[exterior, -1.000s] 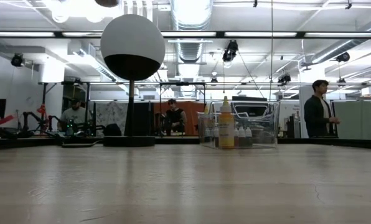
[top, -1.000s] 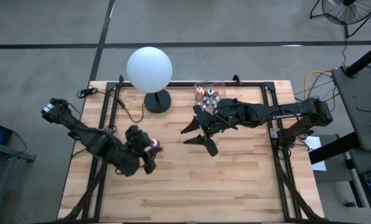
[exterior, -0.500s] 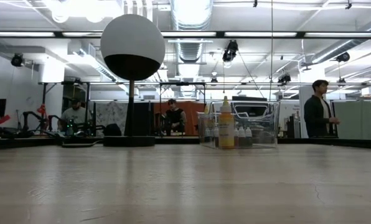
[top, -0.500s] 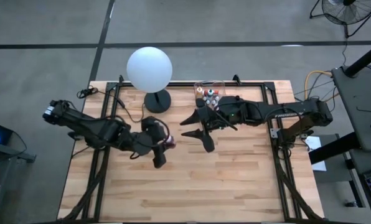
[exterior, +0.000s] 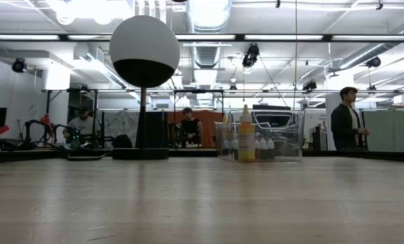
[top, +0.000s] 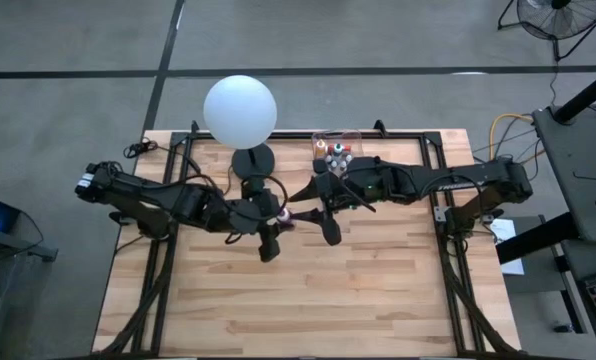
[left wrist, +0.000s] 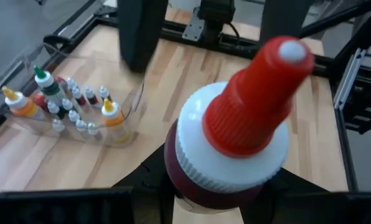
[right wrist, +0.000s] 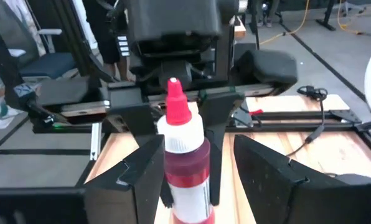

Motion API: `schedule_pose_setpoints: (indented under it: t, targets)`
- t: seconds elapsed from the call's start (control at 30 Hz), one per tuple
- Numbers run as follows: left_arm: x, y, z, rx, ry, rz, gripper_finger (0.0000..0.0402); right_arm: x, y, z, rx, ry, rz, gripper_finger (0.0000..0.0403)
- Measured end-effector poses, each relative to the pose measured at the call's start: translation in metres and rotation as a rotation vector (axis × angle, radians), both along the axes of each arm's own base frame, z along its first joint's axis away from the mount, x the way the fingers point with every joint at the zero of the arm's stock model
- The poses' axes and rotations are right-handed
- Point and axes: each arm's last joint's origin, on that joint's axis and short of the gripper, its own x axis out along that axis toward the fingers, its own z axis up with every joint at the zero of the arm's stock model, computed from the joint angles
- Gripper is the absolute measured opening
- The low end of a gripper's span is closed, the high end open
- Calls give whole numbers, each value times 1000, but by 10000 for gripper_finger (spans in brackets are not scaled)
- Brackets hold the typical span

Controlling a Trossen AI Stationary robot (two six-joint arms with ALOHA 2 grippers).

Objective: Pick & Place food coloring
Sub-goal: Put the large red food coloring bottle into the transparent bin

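The bench (top: 378,290) is a light wooden plank top in a black frame, standing on a grey concrete floor; the low view looks across it into a large workshop with ceiling ducts and lights, where three people (exterior: 348,118) sit or stand far back. Two dark arms meet over the middle of the bench. One white globe lamp (top: 240,110) on a round black foot stands at the far side, left of centre. One clear plastic bin (top: 336,148) sits at the far edge, right of the lamp, holding a cluster of small food coloring bottles (left wrist: 79,109); the left wrist view shows roughly a dozen, too crowded for an exact count, with orange, yellow and green-capped ones among dark-and-white ones. The left end effector (top: 275,224) pinches one red bottle (left wrist: 235,149) with a ribbed white collar and a red cone tip, held near the bench's centre. The right end effector (top: 318,210) faces it with fingers spread on either side of that bottle (right wrist: 184,163)
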Motion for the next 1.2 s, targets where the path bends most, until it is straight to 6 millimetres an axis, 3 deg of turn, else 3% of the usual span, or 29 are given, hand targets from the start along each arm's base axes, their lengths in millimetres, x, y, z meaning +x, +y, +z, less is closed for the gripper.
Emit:
schedule_pose_setpoints:
  t: [0.37,1.03,1.2]
  targets:
    - [17,2,1,16,-4,4,106,5,4,-8,24,29,8,183]
    - [21,3,2,9,-40,4,106,5,4,-7,6,23,13,182]
    - [21,3,2,7,-40,5,106,5,4,-7,-11,21,17,164]
